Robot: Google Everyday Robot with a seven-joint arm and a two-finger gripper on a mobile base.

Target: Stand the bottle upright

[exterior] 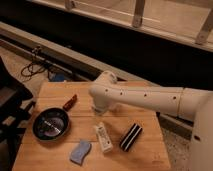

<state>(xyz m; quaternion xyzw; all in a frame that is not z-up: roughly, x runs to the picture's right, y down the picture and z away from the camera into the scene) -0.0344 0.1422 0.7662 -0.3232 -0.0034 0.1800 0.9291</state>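
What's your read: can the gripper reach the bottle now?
Probably yes. The gripper hangs just behind the bottle, which lies flat with nothing over it. The striped block and sponge sit apart on either side.

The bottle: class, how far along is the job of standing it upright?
Done: nothing yet; the bottle lies on its side on the table, between the blue sponge and the striped block. In hand: the gripper hangs just behind the bottle, seemingly apart from it. Left: grasping it, tipping it upright, letting go.
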